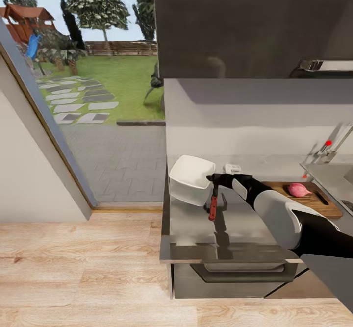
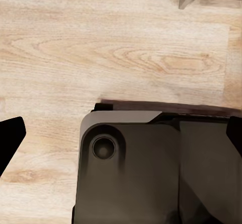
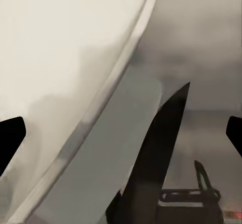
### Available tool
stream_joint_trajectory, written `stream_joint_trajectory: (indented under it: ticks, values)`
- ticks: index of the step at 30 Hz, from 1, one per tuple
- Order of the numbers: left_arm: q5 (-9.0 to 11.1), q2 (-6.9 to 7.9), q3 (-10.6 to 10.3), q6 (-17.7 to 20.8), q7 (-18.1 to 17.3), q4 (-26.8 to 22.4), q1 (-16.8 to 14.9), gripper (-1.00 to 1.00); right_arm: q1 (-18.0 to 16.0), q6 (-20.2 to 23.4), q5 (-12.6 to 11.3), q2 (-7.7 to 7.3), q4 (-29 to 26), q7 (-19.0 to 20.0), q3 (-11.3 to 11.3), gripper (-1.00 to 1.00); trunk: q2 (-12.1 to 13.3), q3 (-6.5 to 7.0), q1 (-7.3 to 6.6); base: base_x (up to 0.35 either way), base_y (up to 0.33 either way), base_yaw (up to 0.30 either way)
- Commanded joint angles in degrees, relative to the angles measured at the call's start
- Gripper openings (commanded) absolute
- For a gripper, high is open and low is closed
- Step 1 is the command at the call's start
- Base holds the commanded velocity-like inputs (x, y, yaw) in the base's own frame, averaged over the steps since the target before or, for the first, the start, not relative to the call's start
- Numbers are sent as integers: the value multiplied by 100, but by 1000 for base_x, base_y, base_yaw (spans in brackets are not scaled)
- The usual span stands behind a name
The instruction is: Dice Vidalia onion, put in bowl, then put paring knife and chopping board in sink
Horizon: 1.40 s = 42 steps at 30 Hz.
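Note:
The paring knife (image 1: 213, 208), red handle and dark blade, is on the grey countertop (image 1: 245, 238) just right of the white bowl (image 1: 190, 179). My right gripper (image 1: 215, 179) hovers over its blade end. In the right wrist view the dark blade (image 3: 156, 153) runs between the gripper's (image 3: 121, 133) widely spread fingertips (image 3: 10, 138), with the bowl's wall (image 3: 60, 58) beside it. The reddish onion (image 1: 298, 188) lies on the brown chopping board (image 1: 314, 203) further right. The sink's rim (image 1: 328, 172) and faucet (image 1: 334, 145) are at the right edge. My left gripper (image 2: 121, 136) hangs open over the floor.
A small white item (image 1: 232, 167) lies by the backsplash behind the gripper. The countertop ends at its left edge (image 1: 164, 219) beside a glass pane onto a garden. Dark upper cabinets (image 1: 245, 23) hang above. Light wood floor (image 1: 78, 268) spreads left; my dark base (image 2: 151, 173) is below.

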Motion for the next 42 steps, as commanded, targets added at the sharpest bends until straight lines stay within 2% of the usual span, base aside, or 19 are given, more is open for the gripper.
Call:
stream_joint_trajectory:
  ticks: [1,14,26,36,38,39,42]
  values:
    - [54,2,-49,-22,18,4,-6,100,-1,31,61,0,-22,72,-49,100,-10,-10,3,-1,0,0]
    - [56,2,-49,-22,18,4,-1,100,4,-295,61,-2,-111,328,-41,100,-10,-10,3,0,0,0]
    - [54,2,-49,-22,18,4,-4,100,4,-346,68,-20,-119,652,-48,100,-10,-10,3,0,0,0]
    - [50,2,-49,-22,18,4,-2,100,4,-365,77,-27,-119,692,-41,100,-10,-10,3,0,0,0]
    - [49,2,-49,-22,18,4,-2,100,4,-431,78,-28,-119,695,-42,100,-10,-10,3,0,0,0]
    - [50,2,-49,-22,18,4,-3,100,4,-706,77,-28,-119,699,-41,100,-10,-10,3,0,0,0]
    - [49,2,-49,-22,18,4,-3,100,4,-819,76,-34,-119,703,-44,100,-10,-10,3,0,0,0]
